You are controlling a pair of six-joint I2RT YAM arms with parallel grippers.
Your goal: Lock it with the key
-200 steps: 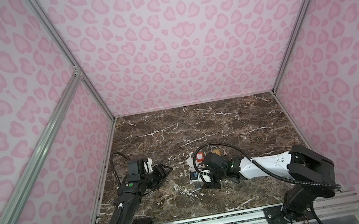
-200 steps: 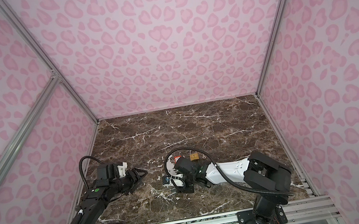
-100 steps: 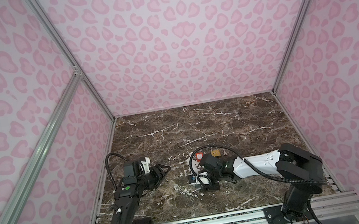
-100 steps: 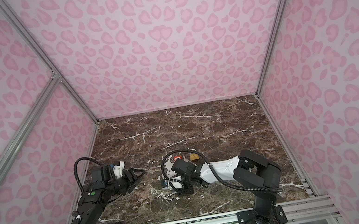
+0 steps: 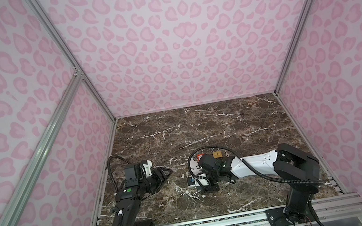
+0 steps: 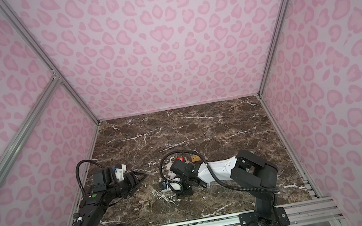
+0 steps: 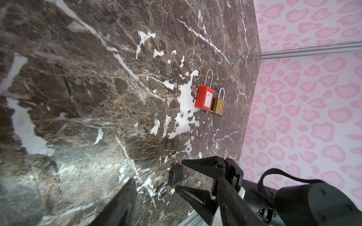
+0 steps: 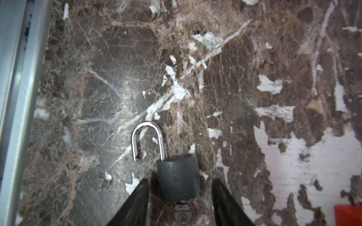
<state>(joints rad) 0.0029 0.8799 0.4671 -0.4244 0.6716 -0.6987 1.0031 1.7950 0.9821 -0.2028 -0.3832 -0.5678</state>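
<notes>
A black padlock point(image 8: 179, 179) lies flat on the marble, its silver shackle point(image 8: 148, 137) swung open. The key point(image 8: 182, 213) sits in the keyhole at the bottom of its body, round head showing. My right gripper point(image 8: 180, 181) is open and straddles the padlock body, one finger point(image 8: 137, 201) close to it and a wider gap at the other side. In both top views this gripper point(image 5: 209, 186) point(image 6: 184, 191) is low at the front centre, the shackle point(image 5: 197, 196) poking out. My left gripper point(image 5: 164, 174) hovers open and empty to the left, both fingers point(image 7: 121, 205) showing.
A red padlock point(image 7: 204, 97) point(image 5: 199, 156) and a brass padlock point(image 7: 218, 104) point(image 5: 217, 154) lie side by side just behind the right wrist. Pink patterned walls enclose the marble floor point(image 5: 201, 125). An aluminium rail point(image 8: 17, 97) runs along the front edge near the black padlock.
My right arm's elbow has swung left and its gripper has edged slightly along the black padlock. The left arm has shifted a little, its gripper still open.
</notes>
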